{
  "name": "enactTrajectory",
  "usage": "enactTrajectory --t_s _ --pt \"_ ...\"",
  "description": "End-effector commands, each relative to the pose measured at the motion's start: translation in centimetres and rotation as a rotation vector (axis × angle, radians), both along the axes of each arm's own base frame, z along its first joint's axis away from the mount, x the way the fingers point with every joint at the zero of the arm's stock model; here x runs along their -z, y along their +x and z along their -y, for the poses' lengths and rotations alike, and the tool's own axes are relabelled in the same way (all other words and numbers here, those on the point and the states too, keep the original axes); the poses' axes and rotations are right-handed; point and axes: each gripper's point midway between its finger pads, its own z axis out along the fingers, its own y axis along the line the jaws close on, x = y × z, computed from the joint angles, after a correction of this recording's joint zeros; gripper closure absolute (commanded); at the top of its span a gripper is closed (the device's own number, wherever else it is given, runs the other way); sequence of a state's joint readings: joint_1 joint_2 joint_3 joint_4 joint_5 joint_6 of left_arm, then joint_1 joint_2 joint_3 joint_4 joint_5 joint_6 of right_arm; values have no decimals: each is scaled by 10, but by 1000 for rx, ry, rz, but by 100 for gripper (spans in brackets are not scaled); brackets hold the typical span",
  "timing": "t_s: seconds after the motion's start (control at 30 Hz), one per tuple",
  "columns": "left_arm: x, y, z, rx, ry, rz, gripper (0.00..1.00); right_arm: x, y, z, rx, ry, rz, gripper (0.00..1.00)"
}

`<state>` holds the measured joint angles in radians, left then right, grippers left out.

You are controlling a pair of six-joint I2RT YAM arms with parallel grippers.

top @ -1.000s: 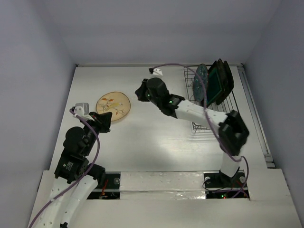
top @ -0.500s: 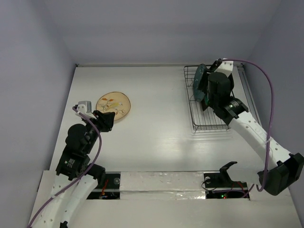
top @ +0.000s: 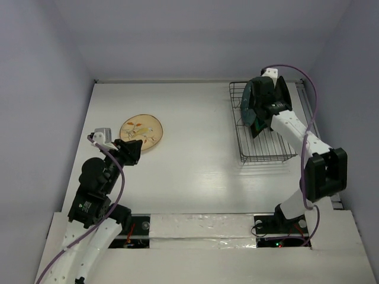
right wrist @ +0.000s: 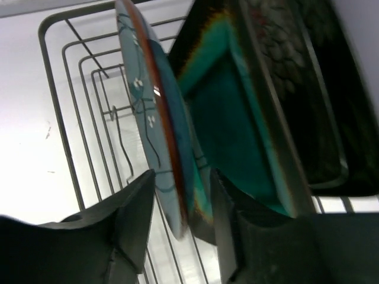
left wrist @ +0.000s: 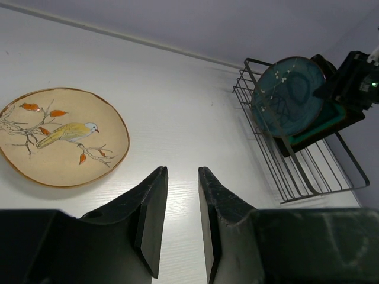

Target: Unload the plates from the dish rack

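The round cream plate [top: 141, 132] with a bird and branch lies flat on the table at the left; it also shows in the left wrist view [left wrist: 62, 136]. The black wire dish rack [top: 263, 148] stands at the back right, holding the round teal plate [right wrist: 151, 112], a square teal plate [right wrist: 237, 118] and a square black plate [right wrist: 314, 100] on edge. My right gripper [right wrist: 183, 177] is open, its jaws either side of the round teal plate's rim with a gap on each side. My left gripper [left wrist: 180, 171] is open and empty, just near of the cream plate.
White walls enclose the table at the back and both sides. The rack's near half [top: 266, 155] holds no plates. The right arm's purple cable [top: 308, 112] loops beside the rack. The rack and round teal plate [left wrist: 288, 96] show far right in the left wrist view.
My right arm has swung from the middle of the table over to the rack and its open jaws now straddle the round teal plate. The left arm has barely moved.
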<state>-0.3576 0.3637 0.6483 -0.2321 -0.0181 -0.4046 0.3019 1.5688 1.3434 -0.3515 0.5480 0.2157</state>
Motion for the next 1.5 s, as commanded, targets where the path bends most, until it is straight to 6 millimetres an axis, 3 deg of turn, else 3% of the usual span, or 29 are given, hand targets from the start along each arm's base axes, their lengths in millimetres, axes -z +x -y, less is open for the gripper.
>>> enactTrajectory --t_s 0.0,0.03,0.2,0.27,0.3,0.43,0.47,0.5,0.6,0.63,0.73,1.0,1.17,1.23,1.27,1.37,1.47 --pt "-18 -2 -4 -14 -22 65 75 -30 21 -12 -46 15 67 53" --pt "-18 -2 -3 -10 -22 67 75 -30 22 -9 -28 -1 61 61" --pt "-18 -2 0 7 -19 69 75 -21 31 -1 8 -68 7 66" --pt "-20 -3 -1 7 -21 76 75 -22 30 4 34 -91 -7 76" --pt "-20 -4 -1 7 -22 78 75 -21 30 5 34 -98 -13 75" --pt "-23 -7 3 33 -27 89 75 -3 35 5 40 -123 -66 56" --pt "-23 -8 4 43 -27 91 75 0 36 4 37 -127 -73 56" --pt "-24 -8 5 44 -28 92 75 3 37 4 38 -129 -79 57" --pt "-23 -9 4 41 -28 94 75 3 40 5 52 -131 -70 73" --pt "-24 -9 4 41 -30 95 75 -2 41 7 59 -133 -54 85" --pt "-25 -10 4 43 -32 99 75 -34 37 13 79 -142 1 96" --pt "-23 -8 6 53 -33 91 75 -132 20 22 67 -158 158 100" --pt "-22 -8 6 50 -32 89 75 -168 4 23 49 -112 239 100" --pt "-23 -8 6 50 -34 90 75 -178 -2 13 9 -65 278 100" --pt "-22 -7 6 47 -33 87 75 -193 -13 12 -9 -33 322 100" --pt "-22 -7 6 47 -34 87 75 -215 -28 -17 -140 95 401 100" --pt "-22 -7 5 42 -35 85 70 -221 -38 -68 -344 234 415 100"
